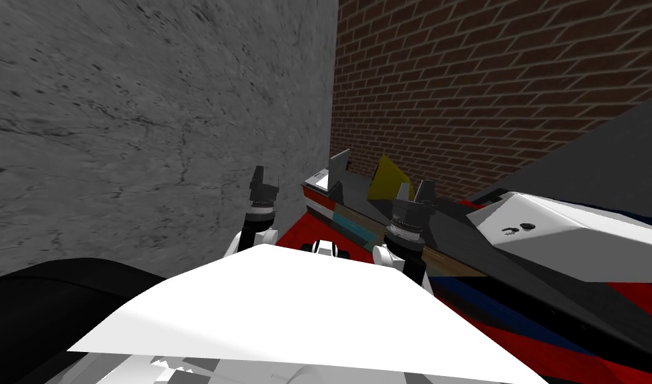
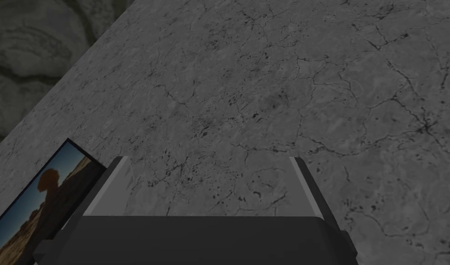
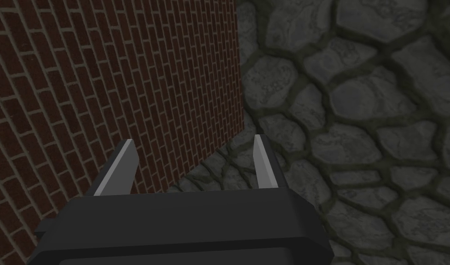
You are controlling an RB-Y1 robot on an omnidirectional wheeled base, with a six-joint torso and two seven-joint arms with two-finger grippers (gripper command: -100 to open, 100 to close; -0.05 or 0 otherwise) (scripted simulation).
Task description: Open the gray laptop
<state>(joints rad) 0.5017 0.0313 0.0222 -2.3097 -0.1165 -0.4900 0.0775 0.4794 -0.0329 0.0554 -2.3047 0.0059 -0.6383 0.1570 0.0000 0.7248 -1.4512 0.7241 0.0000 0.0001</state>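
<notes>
Both grippers stand empty with fingers spread; the left gripper [image 1: 265,175] and right gripper [image 1: 413,190] point at walls, probably parked because nothing is within reach. Farther on, between them, the gray laptop [image 1: 331,172] sits at the desk's [image 1: 451,219] far end. Its lid seems raised toward the left gripper's side, hinge running away.

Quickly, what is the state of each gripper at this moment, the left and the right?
Left gripper: open, holding nothing.
Right gripper: open, holding nothing.
</notes>
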